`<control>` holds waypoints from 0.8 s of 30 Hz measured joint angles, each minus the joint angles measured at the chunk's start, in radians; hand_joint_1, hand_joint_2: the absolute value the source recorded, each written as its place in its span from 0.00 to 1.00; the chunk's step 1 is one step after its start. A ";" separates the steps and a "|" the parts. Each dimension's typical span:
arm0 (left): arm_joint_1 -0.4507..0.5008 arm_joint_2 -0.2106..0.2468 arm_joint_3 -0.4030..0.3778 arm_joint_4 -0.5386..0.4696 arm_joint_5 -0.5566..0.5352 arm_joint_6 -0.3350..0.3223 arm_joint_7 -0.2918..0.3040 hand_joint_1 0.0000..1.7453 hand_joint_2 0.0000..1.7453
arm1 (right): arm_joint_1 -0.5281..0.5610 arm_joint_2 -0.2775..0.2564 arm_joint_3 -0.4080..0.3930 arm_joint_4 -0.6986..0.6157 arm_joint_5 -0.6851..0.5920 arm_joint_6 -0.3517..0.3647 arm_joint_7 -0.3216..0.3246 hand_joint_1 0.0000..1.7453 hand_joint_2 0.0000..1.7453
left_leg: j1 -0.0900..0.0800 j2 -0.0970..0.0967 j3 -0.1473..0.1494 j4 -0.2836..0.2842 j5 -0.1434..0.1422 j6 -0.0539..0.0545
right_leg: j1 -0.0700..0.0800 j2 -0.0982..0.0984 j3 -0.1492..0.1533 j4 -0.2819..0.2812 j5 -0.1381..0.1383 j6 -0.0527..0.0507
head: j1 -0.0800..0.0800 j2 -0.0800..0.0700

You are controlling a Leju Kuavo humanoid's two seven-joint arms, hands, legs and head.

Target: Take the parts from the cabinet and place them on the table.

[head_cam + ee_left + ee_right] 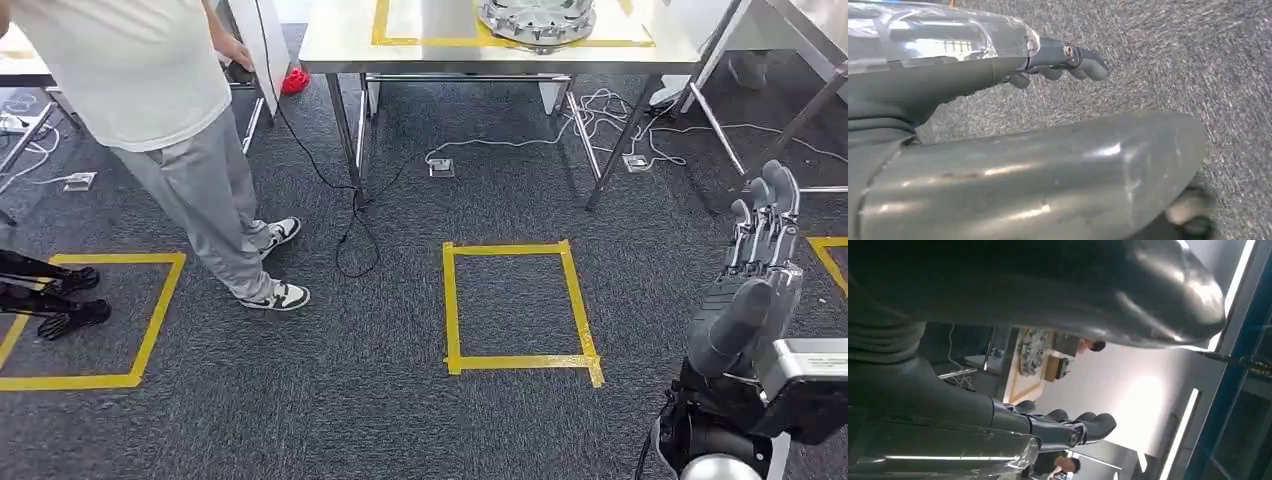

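Right hand (757,270): raised, fingers straight, apart, holding nothing. Left hand (1058,60): hanging over carpet, fingers nearly straight, empty. Metal part (537,18): on table (340,40), inside yellow tape. Person (170,110): beside table's left edge.

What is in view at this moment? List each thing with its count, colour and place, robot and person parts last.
table: one, pale top, far centre, yellow tape outline on it
metal part: one, silver, round, on the table, top edge of head view
taped rectangles: three at least, yellow, on the dark carpet; one centre, one left, one cut off at right
cables: several, white and black, on the carpet under the table
red object: one, on the floor near the table's left leg
person: one, white shirt, grey trousers, standing left
right hand: raised at right, fingers straight, holding nothing
left hand: over carpet, fingers nearly straight, holding nothing
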 joint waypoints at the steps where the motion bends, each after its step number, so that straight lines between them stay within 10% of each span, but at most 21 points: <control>1: -0.004 0.000 0.000 0.000 0.000 0.000 0.000 0.00 0.00 | 0.003 0.000 0.000 0.000 0.007 0.000 0.005 0.00 0.00 | -0.009 0.004 0.005 -0.021 -0.006 0.007 | 0.007 -0.009 -0.003 0.005 -0.004 0.006 | -0.002 0.000; 5: -0.004 -0.001 0.000 0.000 0.000 0.000 -0.002 0.00 0.00 | 0.004 -0.001 -0.001 0.000 0.008 0.000 0.019 0.00 0.00 | -0.002 -0.056 -0.004 -0.026 0.008 0.032 | 0.005 -0.055 0.001 0.006 -0.012 0.025 | 0.002 0.000; 7: -0.006 -0.002 0.000 0.000 0.000 0.000 -0.004 0.00 0.00 | 0.009 -0.002 -0.005 0.000 0.009 0.000 0.021 0.00 0.00 | 0.001 -0.087 -0.010 -0.026 0.017 0.044 | -0.002 0.045 -0.026 0.088 -0.076 0.038 | 0.011 0.000; 10: -0.005 -0.007 0.000 0.000 0.002 -0.003 -0.011 0.00 0.00 | 0.021 -0.005 -0.004 0.000 0.033 -0.001 0.026 0.00 0.00 | -0.001 -0.140 -0.016 -0.025 0.024 0.051 | -0.003 0.077 -0.122 0.313 -0.175 0.042 | 0.031 0.000; 13: 0.001 -0.004 0.000 0.000 0.004 -0.004 -0.013 0.00 0.00 | 0.021 -0.006 0.000 -0.002 0.054 -0.001 0.032 0.00 0.00 | -0.001 -0.187 -0.013 -0.024 0.028 0.048 | -0.003 0.083 -0.086 0.224 -0.084 0.036 | 0.042 0.000; 15: 0.001 -0.005 0.000 0.000 0.003 -0.005 -0.014 0.00 0.00 | 0.021 -0.007 0.000 -0.008 0.056 -0.001 0.040 0.00 0.00 | -0.001 -0.209 -0.013 -0.024 0.030 0.044 | -0.007 0.137 -0.020 0.059 0.002 0.031 | 0.046 0.000; 16: -0.001 -0.005 0.000 0.000 0.003 -0.006 -0.015 0.00 0.00 | 0.022 -0.009 0.000 -0.010 0.056 -0.001 0.043 0.00 0.00 | -0.008 -0.221 -0.018 -0.014 0.028 0.037 | -0.009 0.159 -0.010 0.021 0.002 0.027 | 0.046 0.000; 20: 0.006 -0.003 0.000 0.000 0.002 -0.005 -0.021 0.00 0.00 | 0.018 -0.016 0.000 -0.011 0.046 -0.001 0.050 0.00 0.00 | -0.004 -0.245 -0.042 -0.013 0.039 0.016 | -0.011 0.131 -0.009 0.003 0.002 0.006 | 0.038 0.000; 22: 0.005 -0.004 0.000 0.000 0.001 -0.003 -0.024 0.00 0.00 | 0.017 -0.019 0.000 -0.012 0.034 0.000 0.050 0.00 0.00 | -0.006 -0.116 -0.069 0.054 -0.023 0.004 | -0.009 0.110 -0.012 -0.001 0.008 -0.004 | 0.021 0.000; 24: 0.001 -0.004 0.000 0.000 0.000 -0.001 -0.027 0.00 0.00 | 0.016 -0.028 0.000 -0.014 0.023 -0.001 0.048 0.00 0.00 | 0.006 -0.108 -0.133 0.206 -0.107 -0.004 | -0.007 0.084 -0.014 -0.001 0.009 -0.006 | 0.019 0.000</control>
